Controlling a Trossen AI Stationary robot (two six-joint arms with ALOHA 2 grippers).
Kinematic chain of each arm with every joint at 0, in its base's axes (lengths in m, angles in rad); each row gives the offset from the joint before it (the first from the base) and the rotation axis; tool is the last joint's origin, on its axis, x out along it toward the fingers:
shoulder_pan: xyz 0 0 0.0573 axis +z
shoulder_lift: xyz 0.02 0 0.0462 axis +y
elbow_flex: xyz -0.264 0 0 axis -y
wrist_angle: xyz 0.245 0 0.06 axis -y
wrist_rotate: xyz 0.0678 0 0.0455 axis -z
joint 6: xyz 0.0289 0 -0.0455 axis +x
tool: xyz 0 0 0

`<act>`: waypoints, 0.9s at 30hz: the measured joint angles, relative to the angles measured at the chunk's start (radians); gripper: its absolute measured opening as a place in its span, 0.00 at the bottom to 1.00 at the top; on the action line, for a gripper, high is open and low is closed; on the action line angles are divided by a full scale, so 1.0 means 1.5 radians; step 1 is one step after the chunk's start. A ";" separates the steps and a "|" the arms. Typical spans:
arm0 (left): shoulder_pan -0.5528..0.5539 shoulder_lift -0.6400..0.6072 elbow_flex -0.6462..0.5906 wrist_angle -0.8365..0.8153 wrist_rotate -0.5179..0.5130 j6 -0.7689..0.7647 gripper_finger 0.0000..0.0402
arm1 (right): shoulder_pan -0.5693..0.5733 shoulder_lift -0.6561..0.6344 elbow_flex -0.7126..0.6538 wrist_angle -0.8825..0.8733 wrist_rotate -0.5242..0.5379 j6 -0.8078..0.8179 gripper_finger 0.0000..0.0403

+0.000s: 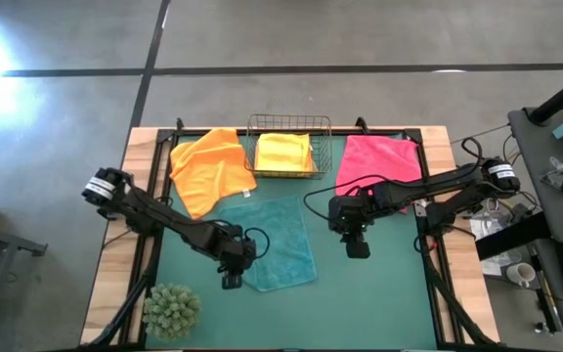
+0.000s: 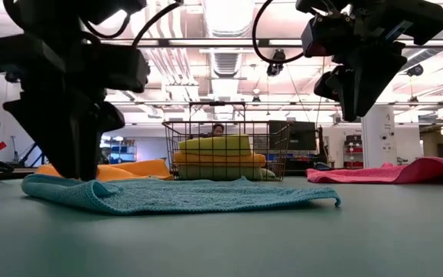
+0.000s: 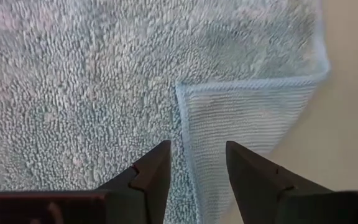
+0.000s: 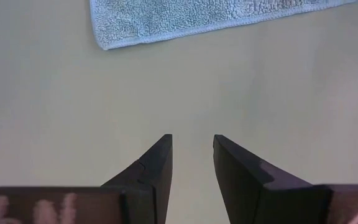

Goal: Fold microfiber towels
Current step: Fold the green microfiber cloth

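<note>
A teal towel lies flat on the green mat, with its near left corner turned over as a small flap. My left gripper is open and down at that corner. Its fingers stand on either side of the flap's edge. My right gripper is open and empty, raised well above the mat, to the right of the teal towel. An orange towel and a pink towel lie spread at the back. Folded yellow, orange and olive towels are stacked in the wire basket. My left gripper comes from above, pointing down, at the teal towel's near left corner. One finger is over the fuzzy top and the other finger is over the turned-over flap. I cannot tell whether the tips touch the cloth.
A green spiky plant ball sits at the near left corner of the table. The wire basket stands at the back middle, between the orange and pink towels. Bare mat lies to the right of and in front of the teal towel.
</note>
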 joint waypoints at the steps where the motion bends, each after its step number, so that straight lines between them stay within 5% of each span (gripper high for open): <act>1: 0.000 0.003 0.000 0.000 0.000 0.000 0.34 | 0.000 0.000 0.000 0.001 0.000 -0.001 0.27; 27: 0.003 0.027 0.004 0.025 0.005 0.000 0.34 | 0.000 0.000 0.000 0.014 -0.001 0.025 0.27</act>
